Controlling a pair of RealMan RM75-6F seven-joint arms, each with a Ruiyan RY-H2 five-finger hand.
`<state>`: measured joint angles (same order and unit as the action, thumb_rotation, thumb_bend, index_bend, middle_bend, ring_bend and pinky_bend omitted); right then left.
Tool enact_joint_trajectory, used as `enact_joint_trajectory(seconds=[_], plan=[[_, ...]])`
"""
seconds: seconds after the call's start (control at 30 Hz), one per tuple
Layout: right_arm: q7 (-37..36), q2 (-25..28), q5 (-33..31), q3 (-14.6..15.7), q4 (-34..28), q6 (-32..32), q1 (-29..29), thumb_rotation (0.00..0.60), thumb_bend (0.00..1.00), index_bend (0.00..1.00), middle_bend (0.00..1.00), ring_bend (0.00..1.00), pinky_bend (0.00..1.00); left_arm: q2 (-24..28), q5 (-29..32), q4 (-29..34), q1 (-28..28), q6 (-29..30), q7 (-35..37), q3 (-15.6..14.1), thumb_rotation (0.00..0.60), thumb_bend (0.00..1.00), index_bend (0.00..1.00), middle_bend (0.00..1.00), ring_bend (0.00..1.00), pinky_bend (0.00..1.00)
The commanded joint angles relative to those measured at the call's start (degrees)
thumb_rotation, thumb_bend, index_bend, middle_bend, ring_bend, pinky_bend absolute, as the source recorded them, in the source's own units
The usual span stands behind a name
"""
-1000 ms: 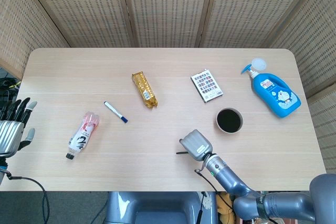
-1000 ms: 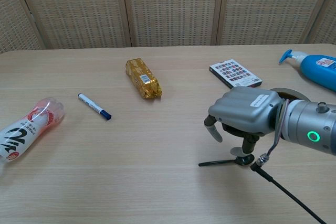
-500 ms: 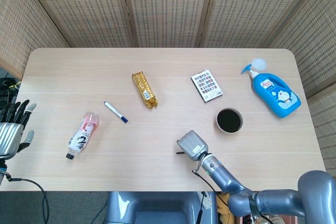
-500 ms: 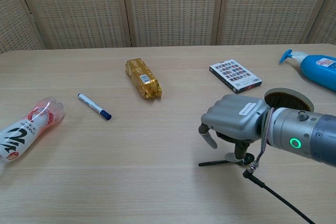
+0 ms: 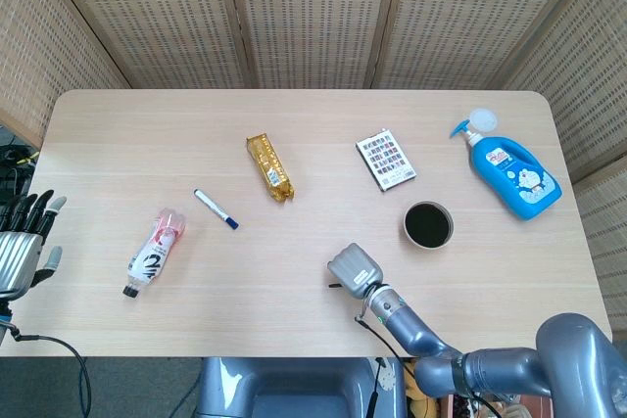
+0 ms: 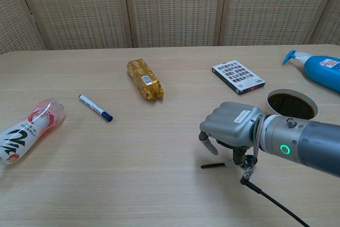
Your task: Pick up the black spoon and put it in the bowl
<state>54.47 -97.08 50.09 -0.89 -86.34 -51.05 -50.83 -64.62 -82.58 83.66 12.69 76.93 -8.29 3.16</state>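
The black spoon (image 6: 212, 166) lies flat on the table near the front edge; only its handle (image 5: 336, 287) shows. My right hand (image 6: 234, 131) sits right over its bowl end, back upward, thumb reaching down to the spoon and the fingers hanging clear above the handle. The spoon's head is hidden under that right hand (image 5: 353, 270). The dark-lined bowl (image 5: 428, 224) stands upright to the right and further back, apart from the hand, and its rim (image 6: 291, 95) shows in the chest view. My left hand (image 5: 22, 245) hangs off the table's left edge, fingers apart, holding nothing.
A gold snack pack (image 5: 269, 166), a blue-capped marker (image 5: 216, 209) and a lying plastic bottle (image 5: 155, 252) are on the left half. A card box (image 5: 385, 159) and a blue lotion bottle (image 5: 509, 168) lie behind the bowl. A cable (image 6: 271, 199) trails from the right wrist.
My right hand has slid left and lowered over the spoon, covering more of the handle and uncovering the bowl in the chest view. The spoon has not moved. The left hand drifted slightly down.
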Motion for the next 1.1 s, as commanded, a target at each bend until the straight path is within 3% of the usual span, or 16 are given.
enact_joint_trajectory(seconds=[0.03,1.1], plan=[[0.1,-0.3,-0.4,0.3,0.4,0.2,-0.2,0.600,0.45,0.54,0.92,0.96,0.95,0.0,0.0,-0.1,0.0,0.0,0.0,0.0,0.600,0.48,0.02,0.04,0.00,0.00],[2.1,-4.2,-4.5,2.0,3.2,-0.3,-3.1,0.600,0.45,0.56,0.92,0.96,0.95,-0.8,0.0,-1.5,0.0,-0.5,1.2,-0.4,0.600,0.48,0.02,0.04,0.00,0.00]])
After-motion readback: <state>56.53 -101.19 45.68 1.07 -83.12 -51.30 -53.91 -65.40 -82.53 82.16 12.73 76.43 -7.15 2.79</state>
